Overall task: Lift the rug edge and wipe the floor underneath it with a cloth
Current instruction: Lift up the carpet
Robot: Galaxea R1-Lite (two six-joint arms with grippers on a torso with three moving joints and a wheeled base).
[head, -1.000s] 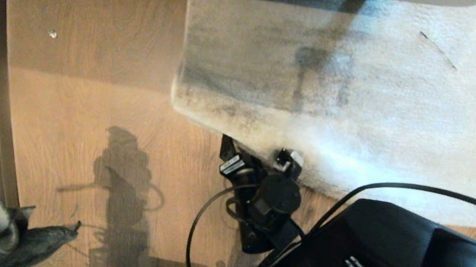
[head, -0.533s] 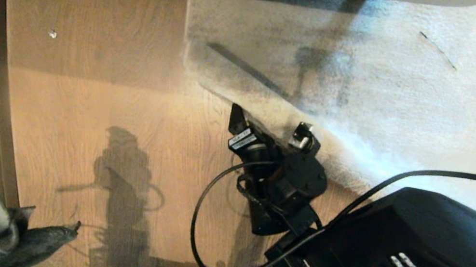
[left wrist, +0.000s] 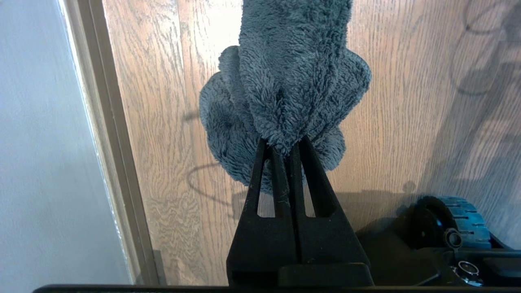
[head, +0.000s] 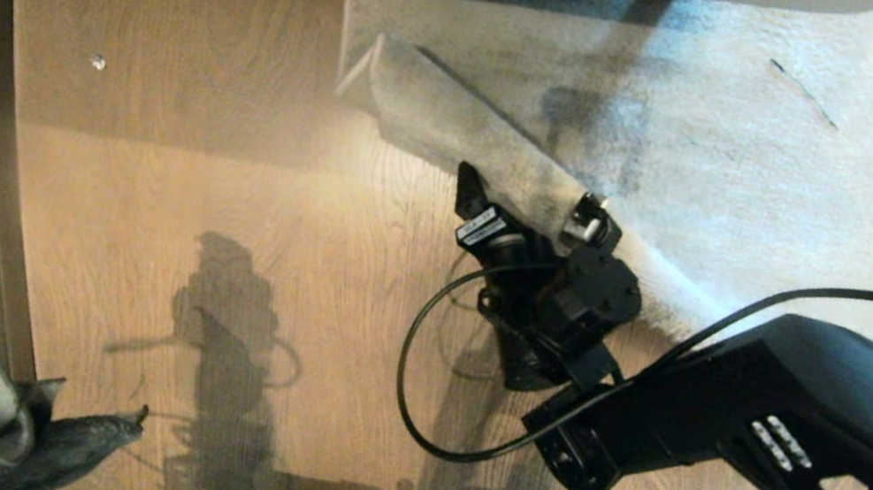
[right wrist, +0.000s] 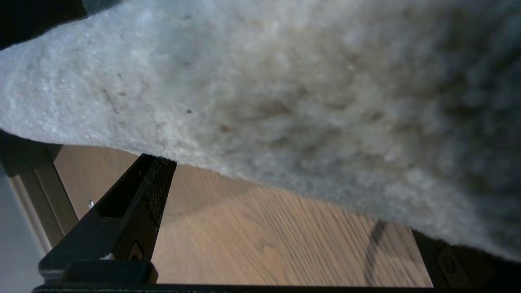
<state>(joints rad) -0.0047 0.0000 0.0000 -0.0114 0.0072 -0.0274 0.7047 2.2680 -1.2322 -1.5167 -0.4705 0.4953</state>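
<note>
The right gripper (head: 533,208), fingers spread wide, props the rug edge (head: 457,127), its fuzzy pale underside draped across them above the glossy wood-grain floor (head: 169,180). Well away from the rug edge, the left gripper (left wrist: 283,148) pinches the fluffy dark grey cloth (left wrist: 285,81).

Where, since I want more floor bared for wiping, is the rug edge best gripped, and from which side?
Take the rug edge at its lifted border, coming from the bare floor side: the fold stands clear of the planks there, so one finger can slip under the pale underside, where the open right gripper sits.
</note>
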